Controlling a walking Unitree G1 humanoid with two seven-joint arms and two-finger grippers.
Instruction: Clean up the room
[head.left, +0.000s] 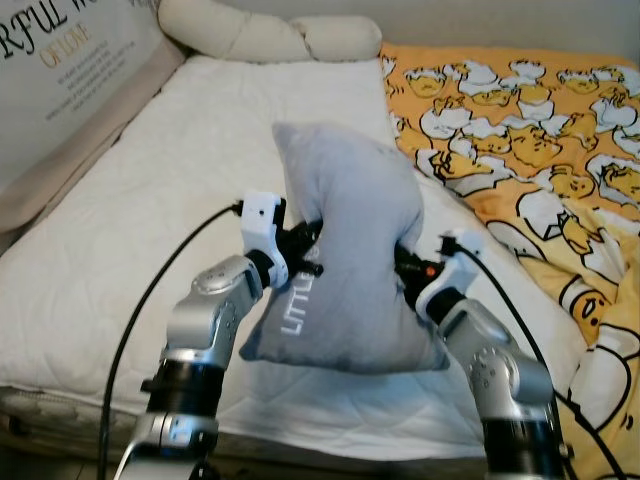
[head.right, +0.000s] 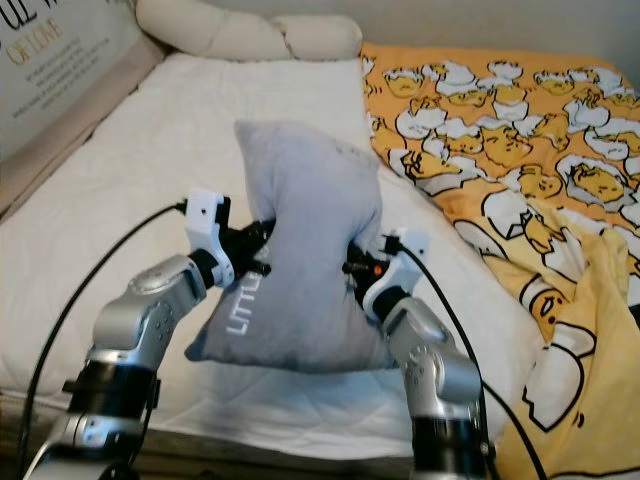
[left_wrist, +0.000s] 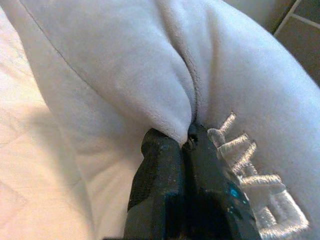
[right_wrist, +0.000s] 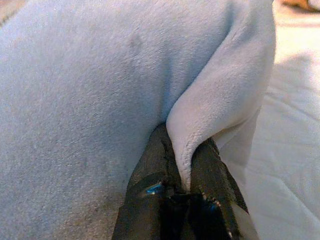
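Grey pillow (head.left: 345, 255) upright above white mattress (head.left: 150, 200), left gripper (left_wrist: 187, 140) and right gripper (right_wrist: 184, 165) each pinching its fabric

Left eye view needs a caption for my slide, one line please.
Both grippers, left and right, pinch a grey pillow above the white bed.

Light: soft, even, bright indoor light across the bed (head.left: 150, 180).
Shadows: faint, under the grey pillow (head.left: 345, 250).
Glare: white sheet slightly washed out.
Focus: head views mildly soft; wrist views close, fabric blurred near edges.
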